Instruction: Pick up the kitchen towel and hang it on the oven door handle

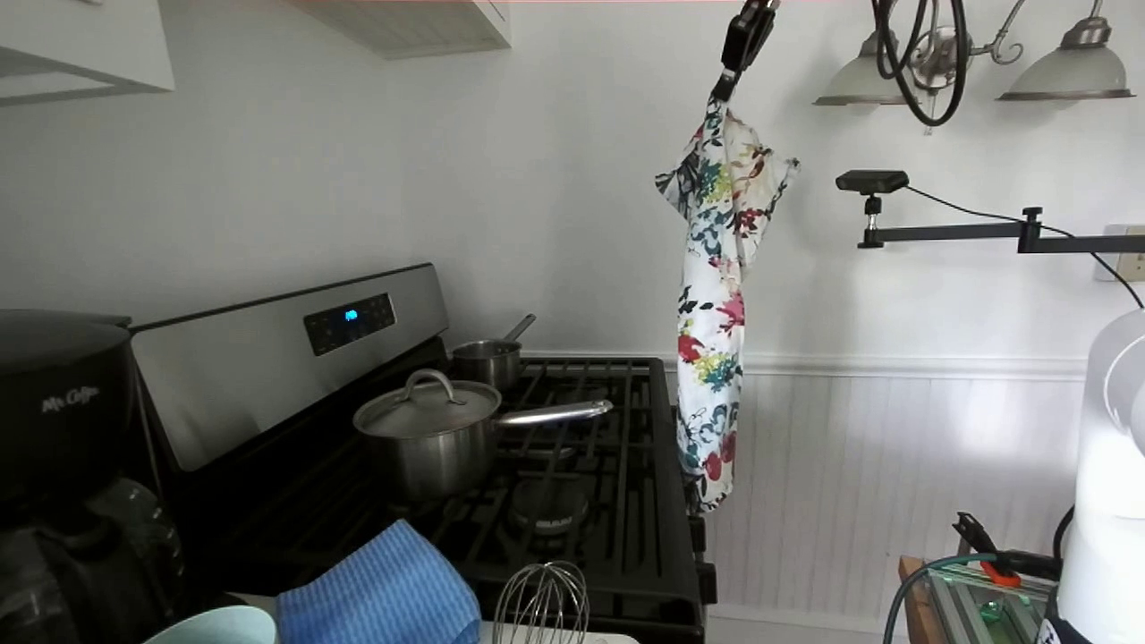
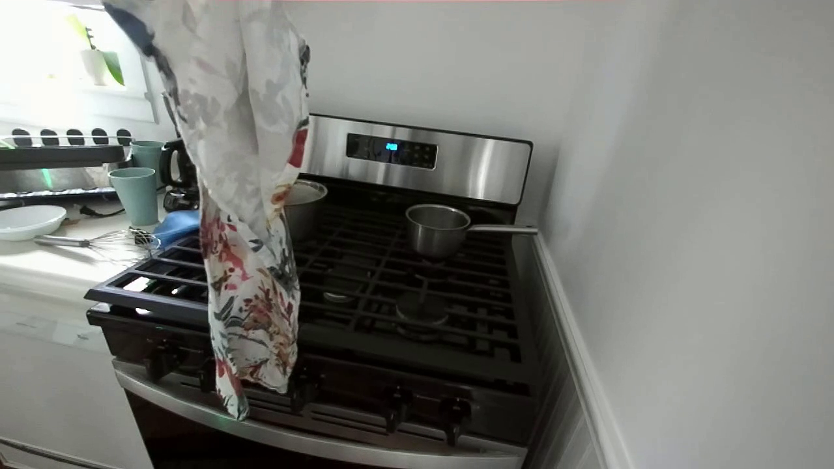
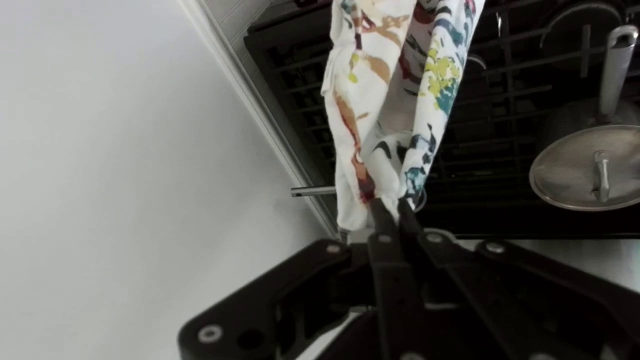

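Note:
The kitchen towel, white with a colourful floral print, hangs in long folds beneath my gripper (image 1: 723,88), which is shut on its upper part. In an exterior view the towel (image 1: 711,358) dangles beside the stove's front edge, its lower end below cooktop level. Its lower tip, in an exterior view, overlaps the oven door handle (image 2: 365,452) in the picture; whether towel (image 2: 241,260) and handle touch, I cannot tell. The handle is a curved silver bar below the knobs. In the wrist view, cloth is pinched between the fingertips of the gripper (image 3: 390,206).
On the stove grates stand a lidded pot (image 1: 429,447) and a small saucepan (image 2: 435,231) with its handle toward the wall. Black knobs (image 2: 399,407) stick out above the oven handle. A blue ribbed cloth (image 1: 385,590) and a whisk (image 1: 541,599) lie on the counter.

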You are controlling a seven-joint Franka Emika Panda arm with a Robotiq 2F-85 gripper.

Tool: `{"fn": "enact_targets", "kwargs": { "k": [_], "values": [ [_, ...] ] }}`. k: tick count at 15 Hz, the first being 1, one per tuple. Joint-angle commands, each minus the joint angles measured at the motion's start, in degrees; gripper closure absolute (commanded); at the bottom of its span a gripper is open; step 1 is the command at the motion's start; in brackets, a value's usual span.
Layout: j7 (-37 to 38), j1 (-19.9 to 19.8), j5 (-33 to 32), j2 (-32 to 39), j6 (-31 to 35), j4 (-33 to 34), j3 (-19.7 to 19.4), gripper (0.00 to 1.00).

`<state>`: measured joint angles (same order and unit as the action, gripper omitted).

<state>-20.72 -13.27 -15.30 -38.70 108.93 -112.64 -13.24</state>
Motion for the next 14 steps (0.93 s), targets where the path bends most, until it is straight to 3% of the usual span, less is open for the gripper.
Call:
{"fn": "enact_targets", "kwargs": {
  "k": [1,7,14],
  "values": [
    [2.4,0.3,-2.3,-0.8,0.3,-2.3,-0.2,0.99],
    [4.4,0.0,-2.9,-0.8,1.1,-5.4,-0.4,0.99],
    [8.8,-0.1,-2.4,-1.2,8.2,-10.2,-0.4,0.99]
  ]
}}
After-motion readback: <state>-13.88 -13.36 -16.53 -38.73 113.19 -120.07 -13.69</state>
